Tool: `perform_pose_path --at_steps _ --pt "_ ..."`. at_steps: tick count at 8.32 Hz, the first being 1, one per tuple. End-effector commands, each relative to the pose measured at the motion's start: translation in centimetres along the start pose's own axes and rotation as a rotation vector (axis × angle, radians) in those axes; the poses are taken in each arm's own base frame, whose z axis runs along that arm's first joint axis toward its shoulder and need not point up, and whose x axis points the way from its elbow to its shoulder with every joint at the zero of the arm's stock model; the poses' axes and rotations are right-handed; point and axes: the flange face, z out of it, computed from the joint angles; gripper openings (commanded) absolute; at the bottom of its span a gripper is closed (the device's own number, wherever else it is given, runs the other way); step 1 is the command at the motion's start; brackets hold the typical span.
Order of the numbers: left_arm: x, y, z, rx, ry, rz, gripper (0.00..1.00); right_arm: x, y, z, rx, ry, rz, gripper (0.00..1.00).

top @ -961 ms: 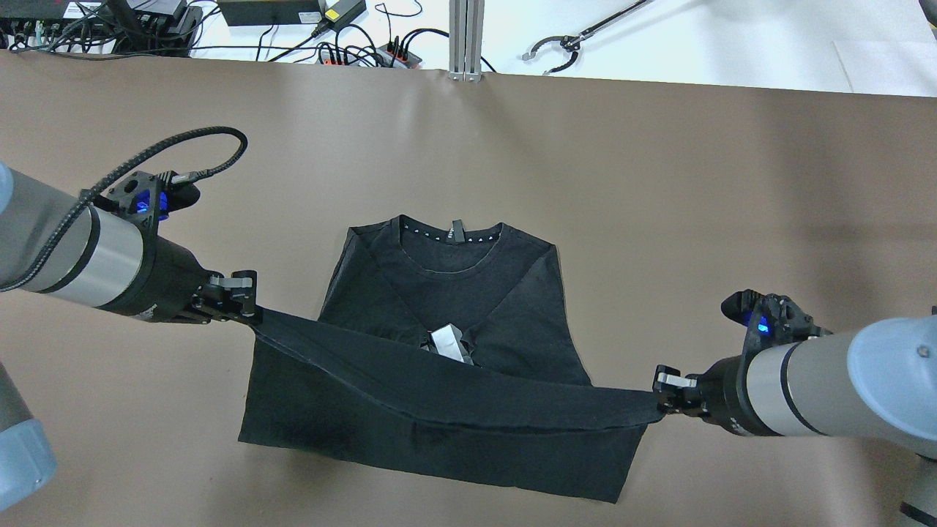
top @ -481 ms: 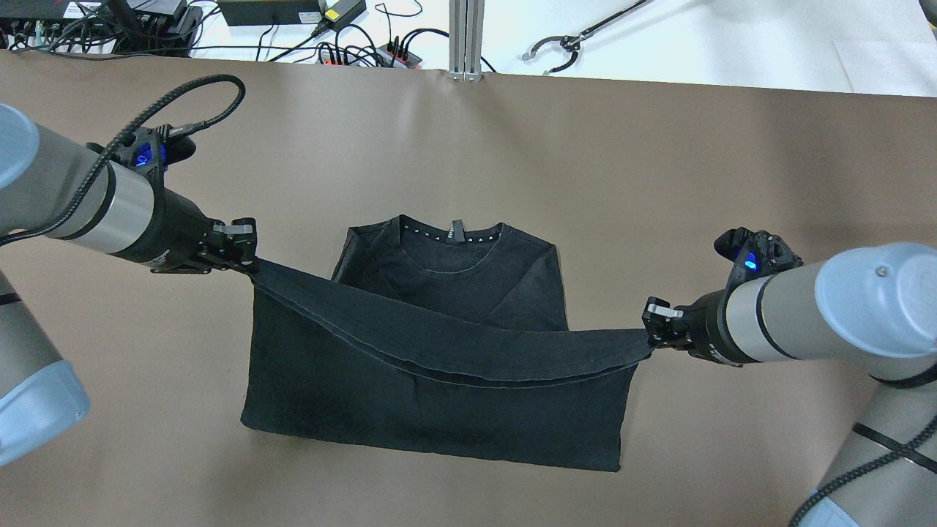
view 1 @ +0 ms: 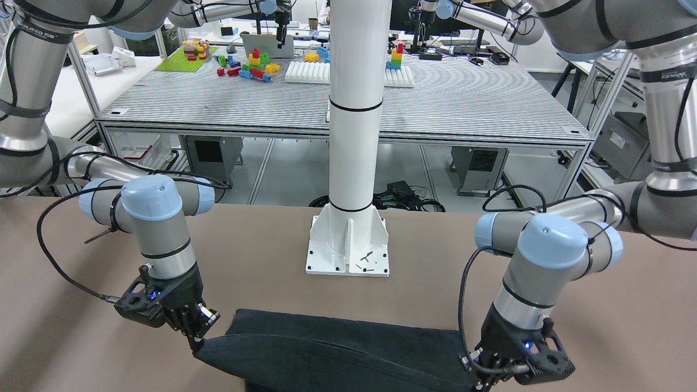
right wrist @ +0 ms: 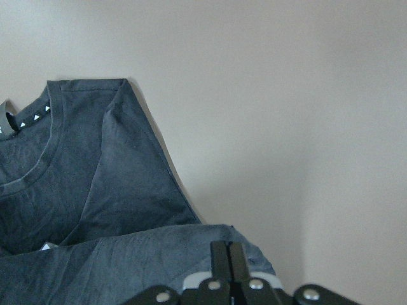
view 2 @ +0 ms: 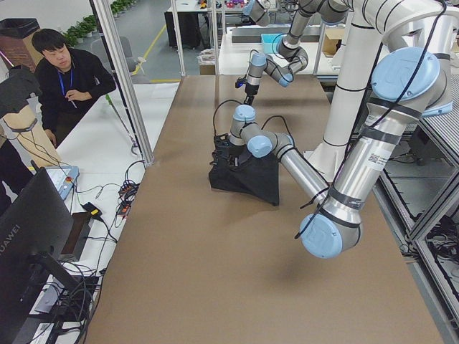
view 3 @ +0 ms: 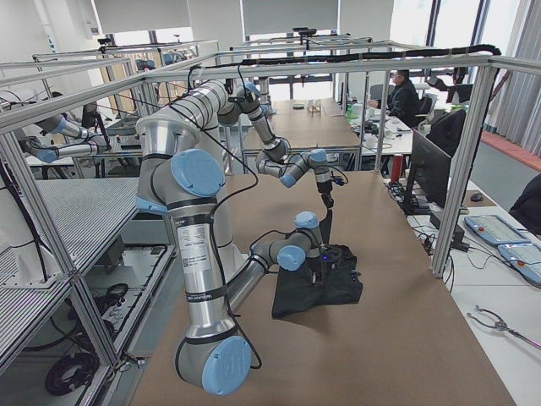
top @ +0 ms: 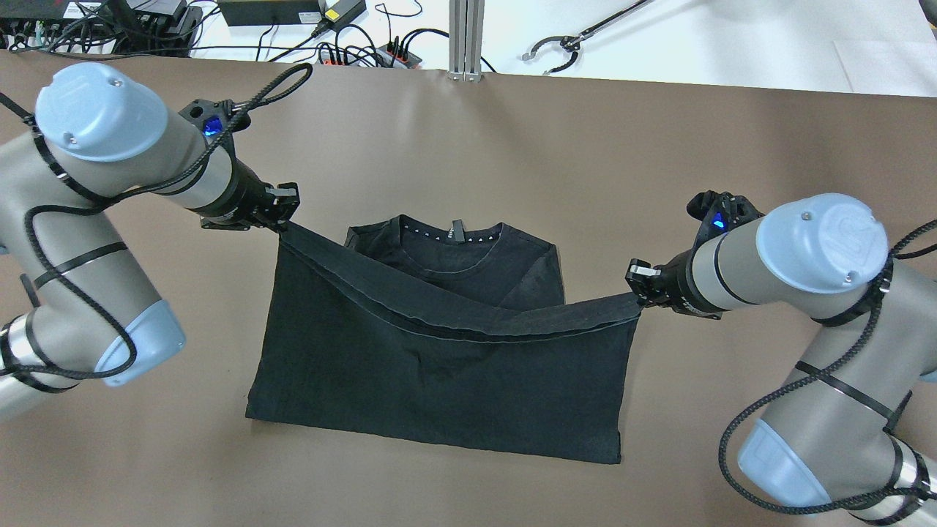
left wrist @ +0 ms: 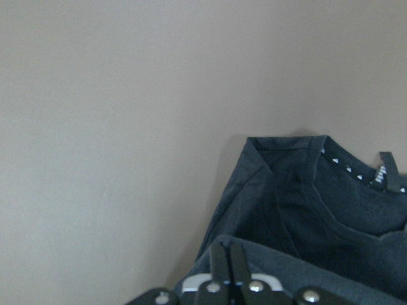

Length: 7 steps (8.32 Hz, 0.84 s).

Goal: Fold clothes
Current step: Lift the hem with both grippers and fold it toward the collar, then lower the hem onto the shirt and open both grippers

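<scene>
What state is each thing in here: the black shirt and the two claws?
black shirt: half folded, collar end flat on the table, hem lifted and stretched between the claws.
left claw: shut on one hem corner.
right claw: shut on the other hem corner.

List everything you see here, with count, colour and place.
Black shirt: one, black, mid-table, collar at the far side, near hem held up over its body.
Table: one, brown, under the shirt.
Pillar: one, white, bolted at the robot's table edge.
Aluminium post: one, silver, far edge centre.
Power strips and cables: several, black, beyond the far edge.
Grabber tool: one, black, white surface beyond the far edge.
Toy bricks: many, mixed colours, grey table behind the robot.
People: at least two, dark tops, on the operators' side.
Arms: two, grey with light-blue caps, left arm and right arm flanking the shirt; jaws shut on its hem corners.
</scene>
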Motion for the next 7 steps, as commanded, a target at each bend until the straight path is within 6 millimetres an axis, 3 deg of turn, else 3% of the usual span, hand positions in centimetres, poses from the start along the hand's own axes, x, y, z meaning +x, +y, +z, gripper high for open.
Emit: perform_pose_path --at_steps 1,4,5,6,7 --pt "-0.8 -3.8 7.2 0.057 -0.072 0.01 0.0 -1.3 -2.0 4.2 0.001 0.044 0.0 0.0" --pt "-2.5 -4.9 11.6 0.055 -0.066 0.036 0.0 -0.6 -4.2 10.0 0.033 0.061 0.0 0.01" --pt "-2.5 -4.7 11.8 0.053 -0.059 0.045 0.01 -0.4 -4.5 10.8 0.033 0.06 0.0 0.21" --pt "-2.6 -4.6 11.9 0.056 -0.05 0.051 0.11 -0.1 -4.7 11.4 0.032 0.071 0.003 0.5" --pt "-2.5 -4.7 11.5 0.06 -0.029 0.099 0.26 -0.3 -4.7 11.3 0.032 0.067 -0.006 0.63"
